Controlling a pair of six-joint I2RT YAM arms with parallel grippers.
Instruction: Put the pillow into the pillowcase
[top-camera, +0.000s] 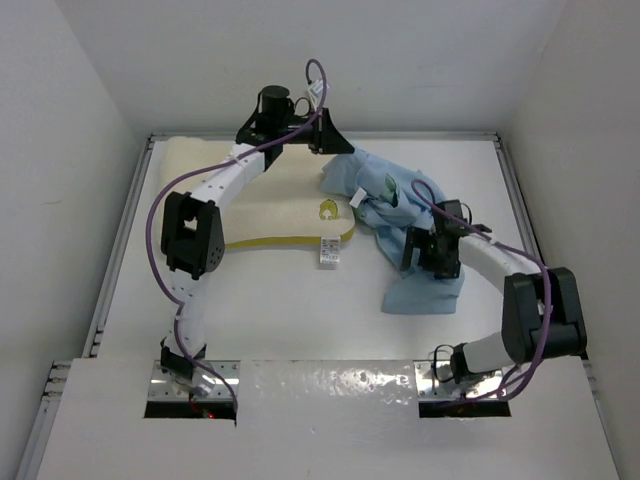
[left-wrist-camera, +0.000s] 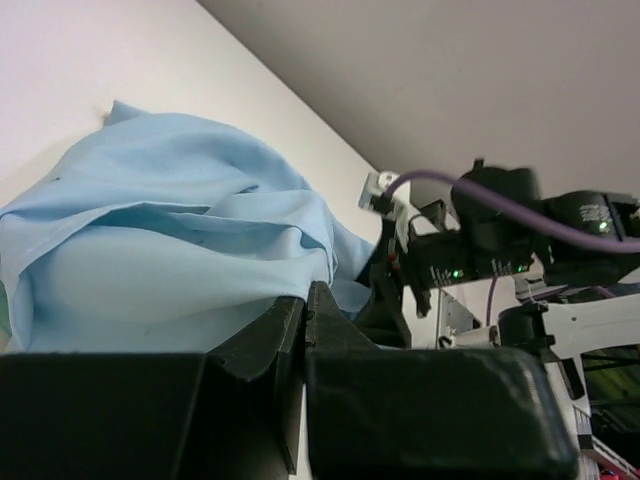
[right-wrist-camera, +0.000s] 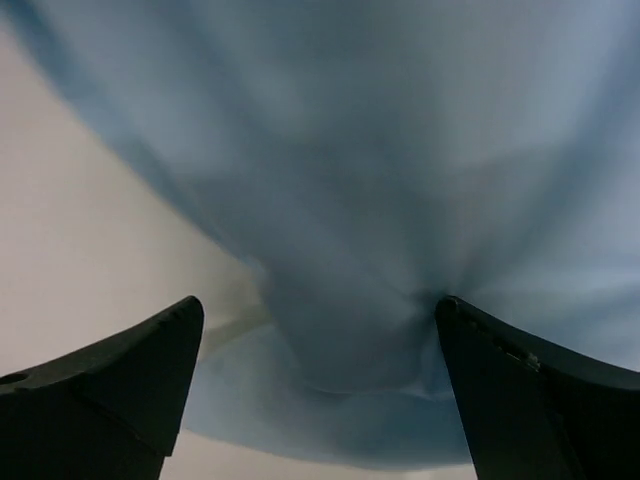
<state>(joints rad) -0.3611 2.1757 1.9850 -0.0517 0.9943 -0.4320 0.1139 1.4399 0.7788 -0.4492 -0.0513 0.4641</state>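
Note:
The cream pillow (top-camera: 270, 195), with yellow trim and a white tag, lies at the back left of the table. The pillowcase (top-camera: 400, 215) is crumpled light-blue side out, over the pillow's right end and the table beside it. My left gripper (top-camera: 335, 148) is at the case's far left corner. In the left wrist view its jaws (left-wrist-camera: 305, 290) are shut, and the cloth's (left-wrist-camera: 180, 260) folds run in to the tips. My right gripper (top-camera: 420, 262) rests low on the near part of the case. In the right wrist view it is open (right-wrist-camera: 318, 300), with a bulge of blue cloth (right-wrist-camera: 350, 200) between the fingers.
White walls close in the table (top-camera: 260, 310) at the back and on both sides. The left arm (top-camera: 190, 235) arches over the pillow's left half. The right arm's camera and cable (left-wrist-camera: 500, 220) show beyond the cloth in the left wrist view.

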